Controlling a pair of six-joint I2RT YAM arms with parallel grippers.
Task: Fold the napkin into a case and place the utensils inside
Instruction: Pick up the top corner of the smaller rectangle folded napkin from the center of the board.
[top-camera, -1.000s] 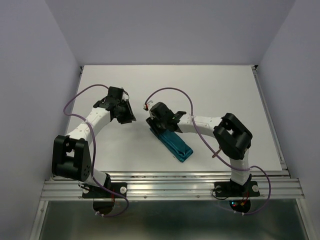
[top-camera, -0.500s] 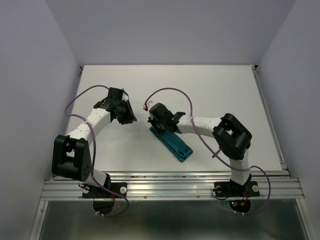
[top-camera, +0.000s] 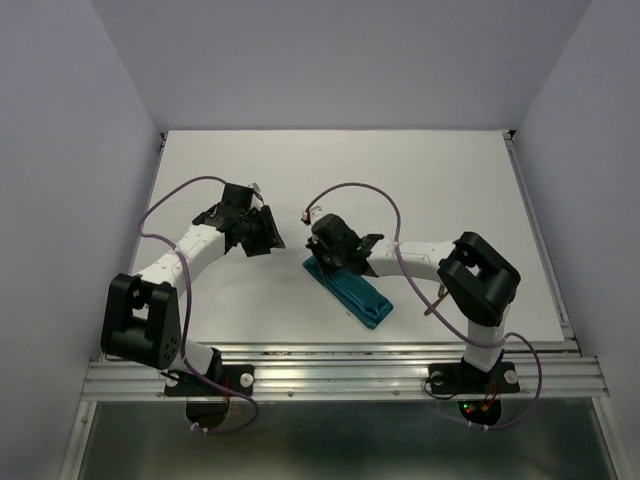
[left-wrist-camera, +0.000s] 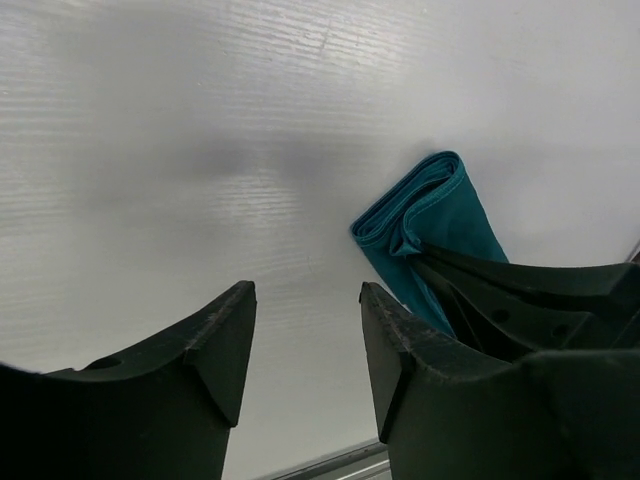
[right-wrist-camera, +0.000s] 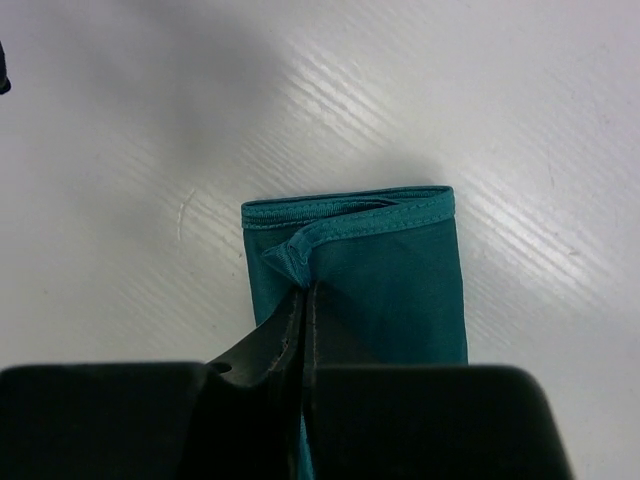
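Legible text, labels, brands, numbers, signs: none can be read in any view.
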